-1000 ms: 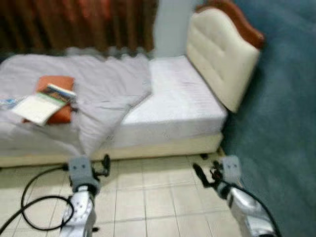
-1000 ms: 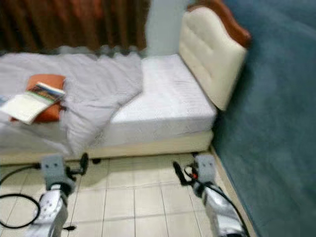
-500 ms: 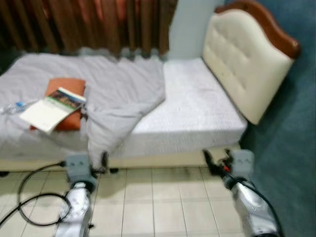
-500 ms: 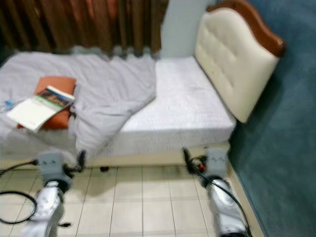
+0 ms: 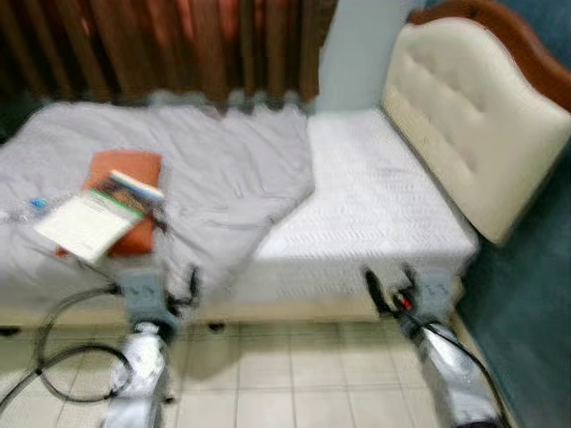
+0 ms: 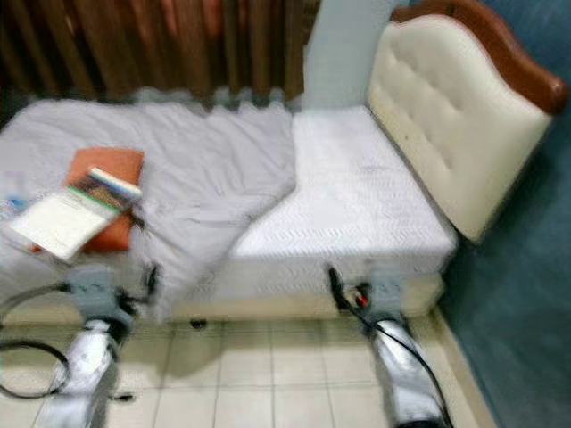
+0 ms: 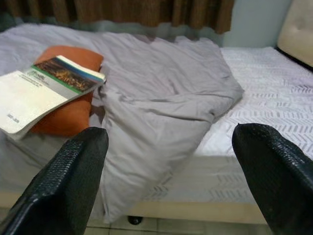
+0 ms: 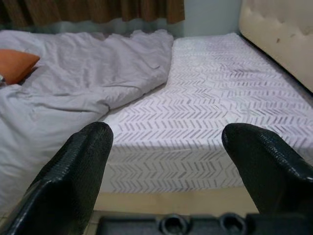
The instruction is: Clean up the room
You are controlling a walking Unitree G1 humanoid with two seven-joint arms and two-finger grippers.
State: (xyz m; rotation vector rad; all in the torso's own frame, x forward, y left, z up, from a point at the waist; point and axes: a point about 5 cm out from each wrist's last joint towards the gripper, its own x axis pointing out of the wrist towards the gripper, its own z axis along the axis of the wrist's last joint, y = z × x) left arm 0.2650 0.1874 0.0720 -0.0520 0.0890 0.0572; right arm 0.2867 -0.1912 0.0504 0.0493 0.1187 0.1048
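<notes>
A bed with a white patterned mattress (image 5: 375, 205) stands before me, and a crumpled grey blanket (image 5: 223, 187) covers its left half and hangs over the front edge. On the blanket lies an orange pillow (image 5: 134, 174) with a closed book (image 5: 89, 223) resting on it. What looks like a clear plastic bottle (image 5: 27, 209) lies at the far left. My left gripper (image 7: 168, 134) is open and held low before the hanging blanket. My right gripper (image 8: 166, 129) is open in front of the bare mattress edge. Both are empty.
A cream padded headboard (image 5: 482, 125) with a wooden rim stands at the right against a teal wall (image 5: 535, 312). Brown curtains (image 5: 178, 45) hang behind the bed. A black cable (image 5: 53, 366) loops in the air beside my left arm.
The whole picture has shifted: the bed looks nearer and the headboard sits further right, so the camera has moved. Both grippers keep the same open pose.
</notes>
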